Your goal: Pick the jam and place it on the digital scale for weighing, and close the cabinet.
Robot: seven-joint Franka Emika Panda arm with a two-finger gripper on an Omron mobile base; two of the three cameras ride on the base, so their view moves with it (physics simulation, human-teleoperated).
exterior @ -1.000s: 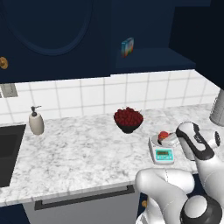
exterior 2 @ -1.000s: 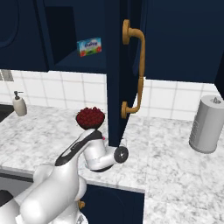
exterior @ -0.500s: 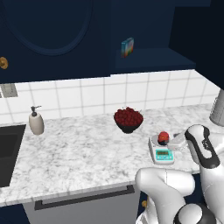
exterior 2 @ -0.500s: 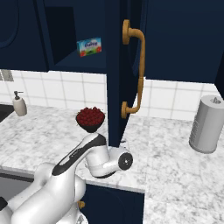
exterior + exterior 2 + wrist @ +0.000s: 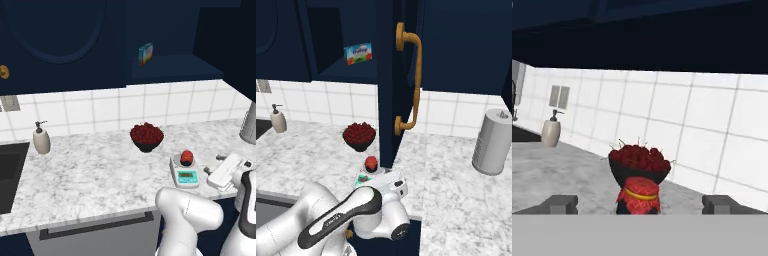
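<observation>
The jam (image 5: 186, 157), a tiny red jar, stands on the round platter of the digital scale (image 5: 185, 176) near the counter's front edge. My gripper (image 5: 216, 169) hovers just right of the scale, open and holding nothing. In the hand view the jam (image 5: 639, 195) sits centred ahead between my spread fingertips (image 5: 562, 204), apart from them. The navy cabinet door (image 5: 387, 75) with its gold handle (image 5: 413, 75) stands open, edge-on above the scale (image 5: 363, 178) and jam (image 5: 371, 163). My hand (image 5: 390, 183) is just in front of them.
A dark bowl of red berries (image 5: 146, 137) stands behind the scale. A soap dispenser (image 5: 41, 139) and a sink (image 5: 9, 170) are at the left. A grey paper towel roll (image 5: 491, 142) stands at the right. A small box (image 5: 145, 54) is on the open cabinet shelf.
My hand has drawn back from the scale towards the right and the counter's front. The jam stays on the platter, untouched.
</observation>
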